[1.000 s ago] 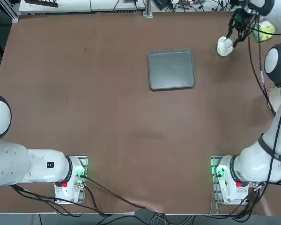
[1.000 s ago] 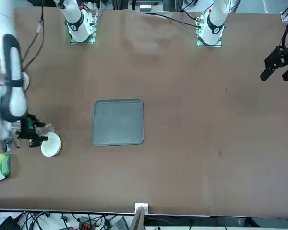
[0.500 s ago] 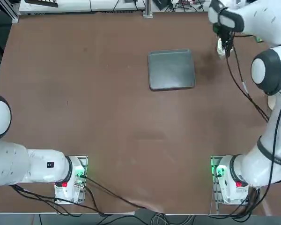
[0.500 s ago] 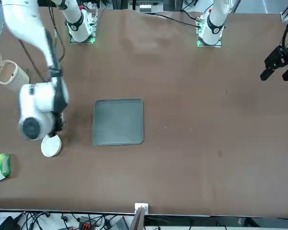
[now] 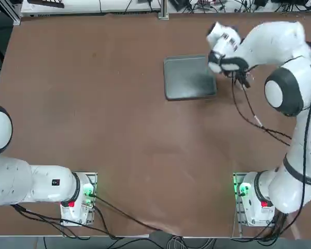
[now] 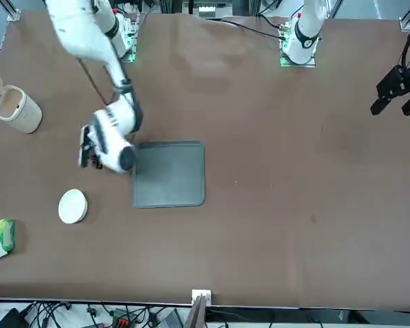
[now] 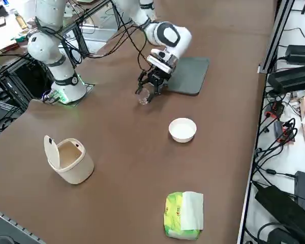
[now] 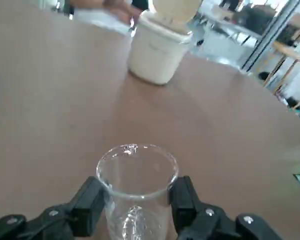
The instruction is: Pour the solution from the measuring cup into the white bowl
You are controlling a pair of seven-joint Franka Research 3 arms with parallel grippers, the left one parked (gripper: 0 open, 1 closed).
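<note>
- Though the white bowl is my landmark for the pour, the clear measuring cup (image 7: 144,95) is not over it; I carry the cup off the bowl's side nearer my base.
- My right gripper (image 8: 139,200) is closed around the cup's wall, one finger on each side; I make out no solution inside, but clear liquid could escape me.
- The small round white bowl (image 7: 182,130) sits upright on the brown tabletop (image 7: 127,152), apart from my fingers.
- Left of the bowl lies the grey-green rectangular tray (image 6: 168,175).
- Right of the bowl, and nearer my base, stands the lidded white container (image 7: 77,165), its lid up; right of the bowl too lies the yellow-green packet (image 7: 182,216).
- Beyond that container, a person's hand (image 8: 121,11) shows.
- I judge the pour finished and the put-down in hand: next, lower the cup level beside the bowl, then release gently.
</note>
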